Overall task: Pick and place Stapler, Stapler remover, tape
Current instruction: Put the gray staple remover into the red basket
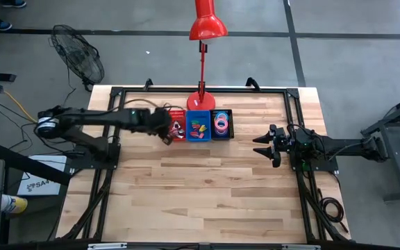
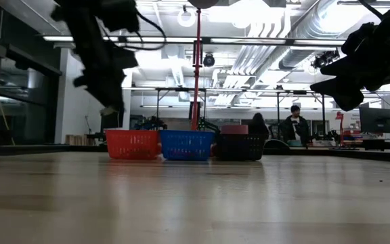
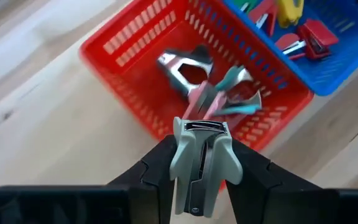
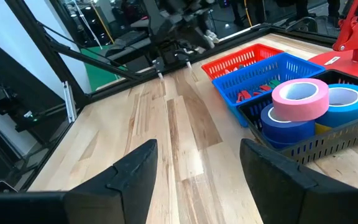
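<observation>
My left gripper (image 1: 167, 137) hangs above the table by the near left corner of the red basket (image 1: 178, 125), shut on a pale grey-green staple remover (image 3: 201, 163). Several other staple removers (image 3: 194, 78) lie in the red basket (image 3: 104, 46). Next to it, the blue basket (image 1: 199, 126) holds small coloured staplers (image 3: 312, 34). The dark bin (image 1: 221, 123) holds tape rolls (image 4: 300, 96), pink and blue. My right gripper (image 1: 262, 144) waits open at the table's right side, nothing between its fingers (image 4: 135, 171). My left gripper pinches the staple remover between its two fingers, one on each flat side (image 3: 182, 165). The remover's metal-clawed end (image 3: 202, 127) sticks out past the fingertips. The fingers slant downward toward the red basket. The remover is lifted clear of the table (image 2: 110, 108).
A red desk lamp stands on its base (image 1: 201, 102) just behind the three baskets, its shade (image 1: 207, 28) beyond the far edge. A black frame (image 1: 294, 104) runs round the table. People (image 2: 295, 125) sit in the room behind. Bare wood (image 1: 207, 187) lies toward the near edge.
</observation>
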Action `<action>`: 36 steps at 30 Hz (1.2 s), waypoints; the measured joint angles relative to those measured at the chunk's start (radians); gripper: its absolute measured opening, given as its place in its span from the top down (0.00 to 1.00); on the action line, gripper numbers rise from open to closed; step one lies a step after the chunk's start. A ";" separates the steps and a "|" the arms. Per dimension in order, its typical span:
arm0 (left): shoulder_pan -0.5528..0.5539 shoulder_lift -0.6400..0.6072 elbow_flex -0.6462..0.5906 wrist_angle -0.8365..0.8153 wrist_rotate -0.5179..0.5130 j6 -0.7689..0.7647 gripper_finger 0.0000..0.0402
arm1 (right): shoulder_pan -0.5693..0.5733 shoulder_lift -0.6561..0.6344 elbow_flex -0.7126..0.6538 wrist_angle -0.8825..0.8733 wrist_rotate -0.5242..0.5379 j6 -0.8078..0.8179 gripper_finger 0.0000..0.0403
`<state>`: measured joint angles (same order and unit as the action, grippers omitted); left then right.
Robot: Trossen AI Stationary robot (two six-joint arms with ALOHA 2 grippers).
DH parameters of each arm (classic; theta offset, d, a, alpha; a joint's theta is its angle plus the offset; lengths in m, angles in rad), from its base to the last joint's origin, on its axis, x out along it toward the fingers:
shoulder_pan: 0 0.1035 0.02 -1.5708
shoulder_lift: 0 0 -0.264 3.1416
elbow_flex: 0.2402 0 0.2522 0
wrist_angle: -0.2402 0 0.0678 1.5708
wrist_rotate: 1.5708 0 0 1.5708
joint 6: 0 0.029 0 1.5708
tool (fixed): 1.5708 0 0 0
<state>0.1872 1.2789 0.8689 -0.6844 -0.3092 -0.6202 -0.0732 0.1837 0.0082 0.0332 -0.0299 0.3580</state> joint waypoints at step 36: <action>0.273 0.409 0.232 0.031 0.170 0.196 0.47 | 0.000 0.000 0.000 0.000 0.000 0.000 0.45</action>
<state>0.4603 1.6878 1.1011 -0.6530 -0.1393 -0.4243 -0.0733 0.1837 0.0082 0.0332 -0.0299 0.3580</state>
